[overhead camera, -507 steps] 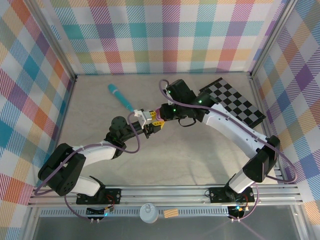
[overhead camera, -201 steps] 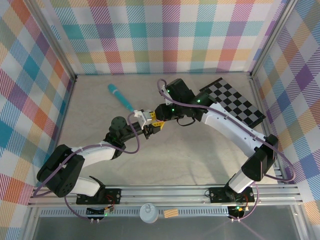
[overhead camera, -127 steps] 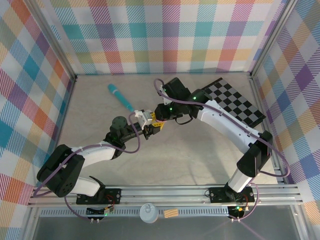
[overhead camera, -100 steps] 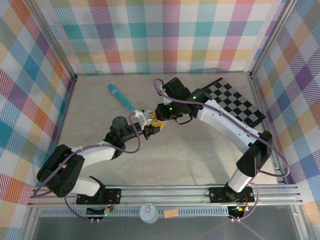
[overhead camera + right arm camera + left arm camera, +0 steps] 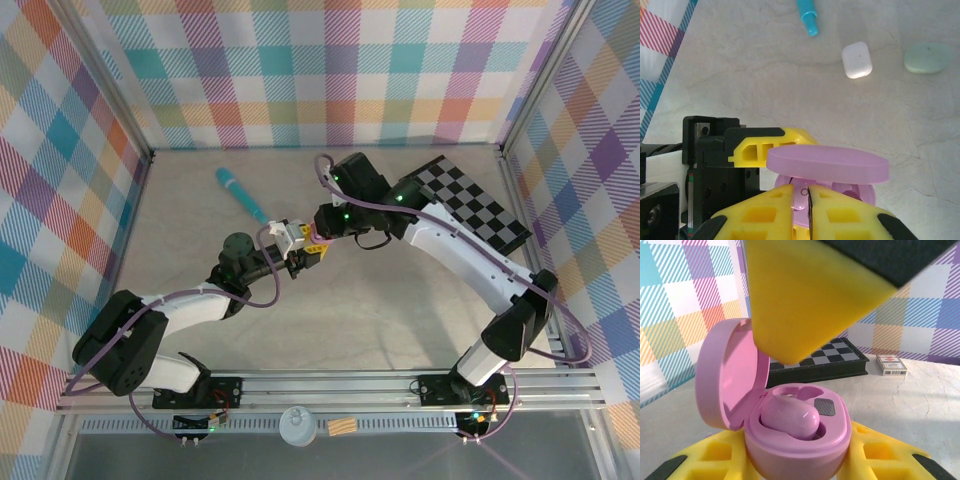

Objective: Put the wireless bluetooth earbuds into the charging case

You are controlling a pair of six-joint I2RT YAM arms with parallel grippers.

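A pink charging case [image 5: 800,440] stands open in my left gripper [image 5: 797,462], whose yellow fingers are shut on its base; the lid [image 5: 725,375] is tipped back to the left. One pink earbud [image 5: 789,418] lies in a well of the case. My right gripper [image 5: 809,192] hangs just above the case [image 5: 850,192], its fingers shut with a hairline gap and nothing seen between them. A finger of the right gripper [image 5: 805,295] looms over the earbud. In the top view both grippers [image 5: 300,252] [image 5: 316,240] meet at mid-table.
A white case [image 5: 857,60] and a pale green case [image 5: 927,58] lie shut on the table beyond. A teal pen-like stick [image 5: 240,193] lies at the back left, and a folded chessboard [image 5: 470,205] at the back right with a small card box [image 5: 891,365] near it.
The right arm swayed slightly left and back over the case. The left arm and the case have stayed put.
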